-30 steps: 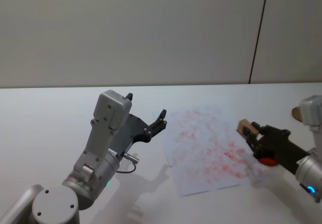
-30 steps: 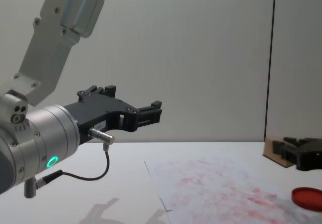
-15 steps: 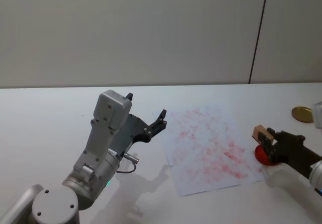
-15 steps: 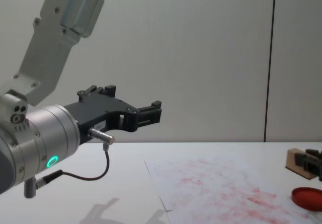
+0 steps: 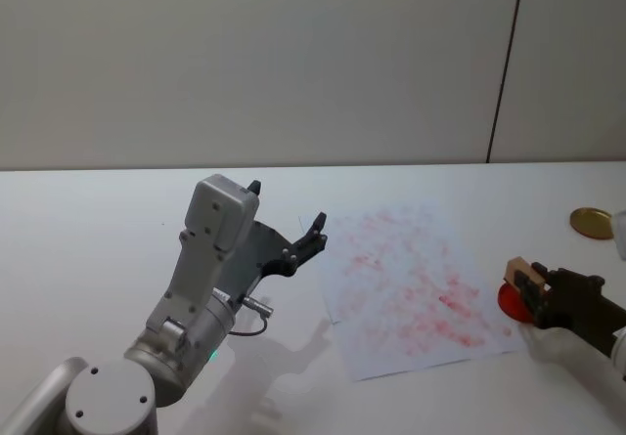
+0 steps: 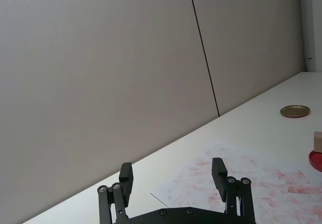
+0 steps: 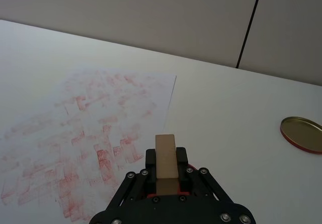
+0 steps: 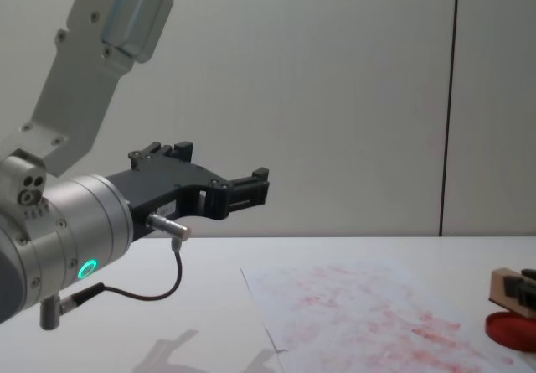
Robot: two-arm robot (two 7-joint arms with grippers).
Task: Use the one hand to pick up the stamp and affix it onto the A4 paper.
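Stamp (image 7: 165,156) is gripped between the fingers of the right pincer (image 7: 166,176), low over the red ink pad (image 5: 512,300) that lies on the white bench (image 5: 98,230) just beside the right edge of the A4 paper (image 5: 411,283). The left pincer (image 8: 243,190) hangs above the bench to the left of the paper, with its fingers spread wide and nothing between them. A round brass lid (image 7: 302,134) lies on the bench well apart from the paper.

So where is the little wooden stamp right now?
The stamp is on the robot's right, clamped in the right pincer just above the red ink pad, past the right edge of the A4 paper.
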